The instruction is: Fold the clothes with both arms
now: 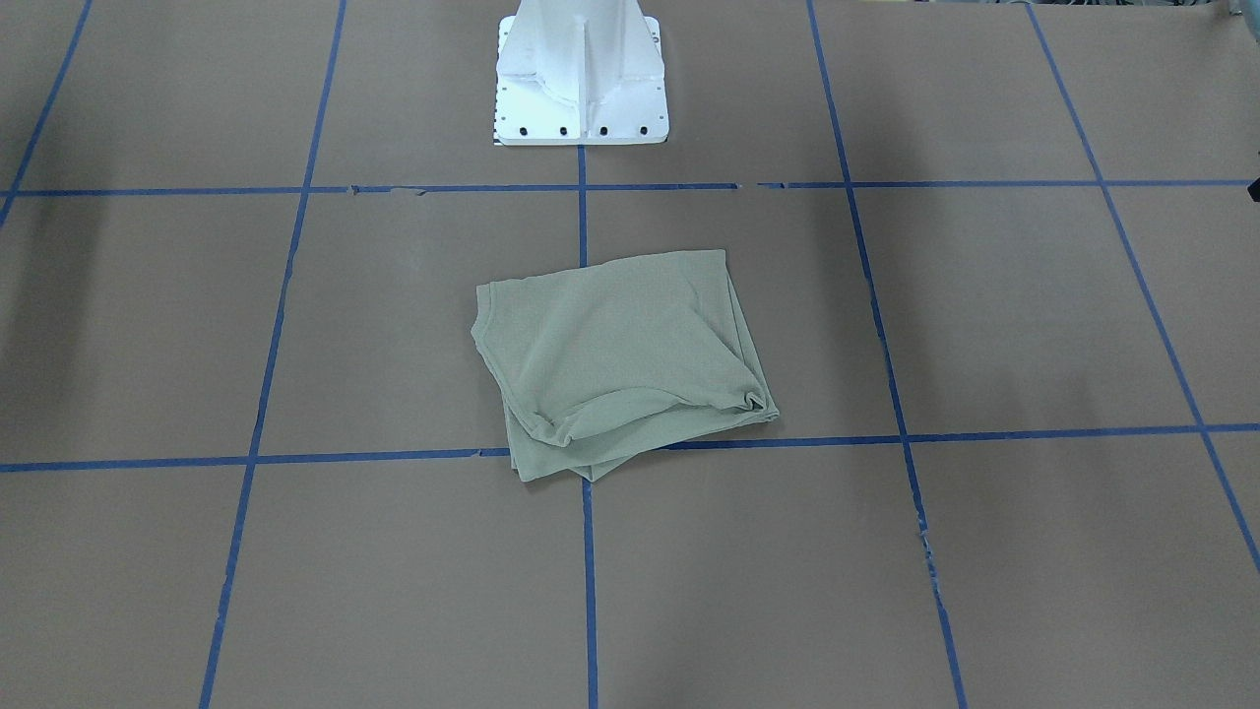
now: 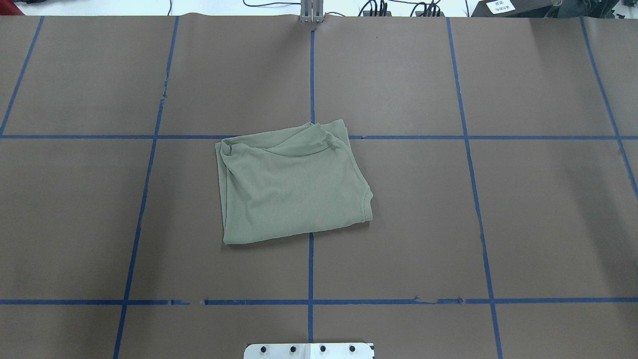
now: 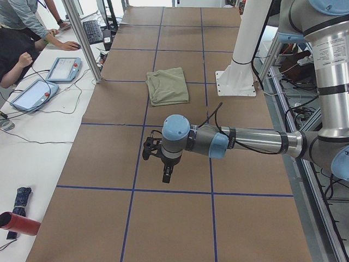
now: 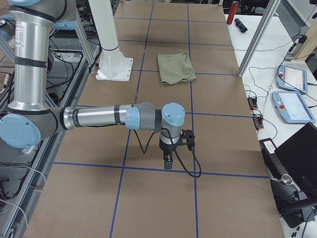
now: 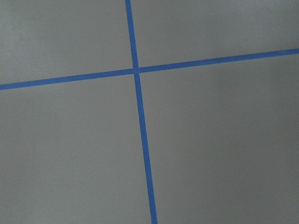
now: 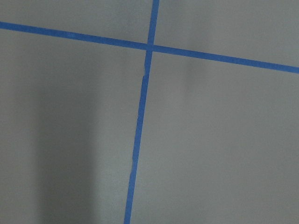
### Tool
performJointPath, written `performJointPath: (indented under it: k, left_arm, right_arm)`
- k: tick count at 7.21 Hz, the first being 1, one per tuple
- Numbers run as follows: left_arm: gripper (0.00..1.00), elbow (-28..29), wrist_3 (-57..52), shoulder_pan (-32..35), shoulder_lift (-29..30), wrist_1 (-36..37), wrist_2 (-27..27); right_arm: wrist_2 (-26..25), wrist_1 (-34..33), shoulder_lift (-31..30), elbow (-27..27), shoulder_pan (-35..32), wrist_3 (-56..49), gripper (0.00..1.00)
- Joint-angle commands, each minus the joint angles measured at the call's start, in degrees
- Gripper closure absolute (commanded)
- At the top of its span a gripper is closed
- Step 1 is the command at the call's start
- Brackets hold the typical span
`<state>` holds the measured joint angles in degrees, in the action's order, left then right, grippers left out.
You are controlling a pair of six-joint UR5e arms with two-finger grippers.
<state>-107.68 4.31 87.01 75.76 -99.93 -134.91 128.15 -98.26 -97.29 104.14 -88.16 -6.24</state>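
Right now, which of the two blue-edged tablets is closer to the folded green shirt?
The blue-edged tablet beside the silver metal post; the other tablet lies farther away.

Lighting even and soft from overhead; faint broad shadows on the brown table (image 1: 148, 591) toward both sides, thin shadow under the shirt (image 2: 294, 184) edge; focus sharp, wrist views greyer.

The left gripper (image 3: 166, 173) and the right gripper (image 4: 168, 159) are shown only in side views, so their jaws cannot be judged. The lower layers of the shirt (image 2: 291, 189) are covered by its top fold. The pedestal (image 1: 581, 89) is cropped above.
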Motion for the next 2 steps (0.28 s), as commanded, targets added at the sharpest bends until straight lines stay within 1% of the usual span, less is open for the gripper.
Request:
performJointPath:
  k: [1,2]
  left_arm:
    - [0.0,0.1,0.0,0.0,0.0,0.0,0.0]
    - [0.0,0.19,0.0,0.0,0.0,0.0,0.0]
  right_arm:
    - [0.0,0.0,0.0,0.01,0.0,0.0,0.0]
    - [0.0,0.0,0.0,0.01,0.0,0.0,0.0]
